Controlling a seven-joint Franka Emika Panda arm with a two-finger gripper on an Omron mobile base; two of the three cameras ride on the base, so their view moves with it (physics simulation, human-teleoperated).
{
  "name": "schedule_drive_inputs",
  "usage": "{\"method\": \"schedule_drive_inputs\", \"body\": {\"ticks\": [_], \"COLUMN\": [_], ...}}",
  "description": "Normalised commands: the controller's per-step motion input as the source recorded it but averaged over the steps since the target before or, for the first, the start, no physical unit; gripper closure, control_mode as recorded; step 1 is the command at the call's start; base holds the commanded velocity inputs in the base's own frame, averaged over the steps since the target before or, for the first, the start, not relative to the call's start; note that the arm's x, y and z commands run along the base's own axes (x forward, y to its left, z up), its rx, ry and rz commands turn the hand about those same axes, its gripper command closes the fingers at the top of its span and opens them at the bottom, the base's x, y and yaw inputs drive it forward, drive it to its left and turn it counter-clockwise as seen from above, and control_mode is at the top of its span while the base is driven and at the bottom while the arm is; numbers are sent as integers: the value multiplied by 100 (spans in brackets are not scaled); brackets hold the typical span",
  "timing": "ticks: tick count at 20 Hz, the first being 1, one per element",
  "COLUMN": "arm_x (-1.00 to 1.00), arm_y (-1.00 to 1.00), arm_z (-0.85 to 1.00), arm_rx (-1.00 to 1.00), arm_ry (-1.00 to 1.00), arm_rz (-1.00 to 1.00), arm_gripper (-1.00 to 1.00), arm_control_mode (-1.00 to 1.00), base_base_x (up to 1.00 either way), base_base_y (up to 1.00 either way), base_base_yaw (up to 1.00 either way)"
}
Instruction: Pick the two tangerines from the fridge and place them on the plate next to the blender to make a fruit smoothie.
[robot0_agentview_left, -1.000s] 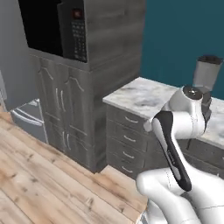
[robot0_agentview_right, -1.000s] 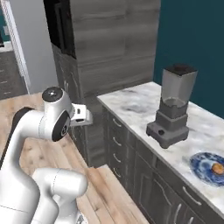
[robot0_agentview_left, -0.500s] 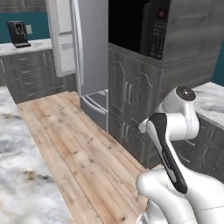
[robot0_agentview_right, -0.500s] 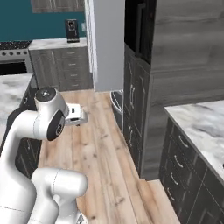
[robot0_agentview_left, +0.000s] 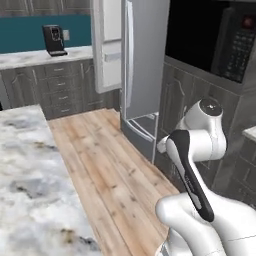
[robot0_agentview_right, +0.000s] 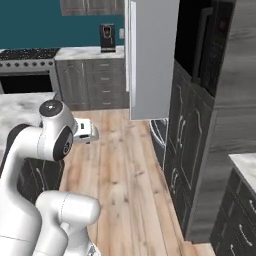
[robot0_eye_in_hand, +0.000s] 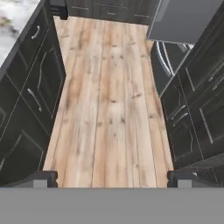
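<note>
- Silver-grey fridge (robot0_agentview_left: 142, 65), ahead of the gripper (robot0_eye_in_hand: 113, 178), stands beside dark cabinets (robot0_agentview_right: 192, 145).
- Gripper: fingertips (robot0_eye_in_hand: 41, 178) spread wide, nothing between them, above the wood floor (robot0_eye_in_hand: 109, 109).

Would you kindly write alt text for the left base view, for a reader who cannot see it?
A white robot arm rises at lower right in a rendered kitchen, facing a tall silver-grey fridge across a light wood floor. A marble counter lies at lower left, and a black coffee machine stands on the far counter.
</note>
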Motion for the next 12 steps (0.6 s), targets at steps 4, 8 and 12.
{"method": "schedule_drive_inputs", "body": {"ticks": [4,8,12], "arm_x": [0,0,0], "arm_y": [0,0,0], "arm_z": [0,0,0], "arm_rx": [0,0,0], "arm_ry": [0,0,0], "arm_rz": [0,0,0], "arm_gripper": [-100,-100,-100], "arm_control_mode": [100,100,100], "base_base_x": [100,100,100], "base_base_y": [55,31,33], "base_base_yaw": [11,10,7]}}
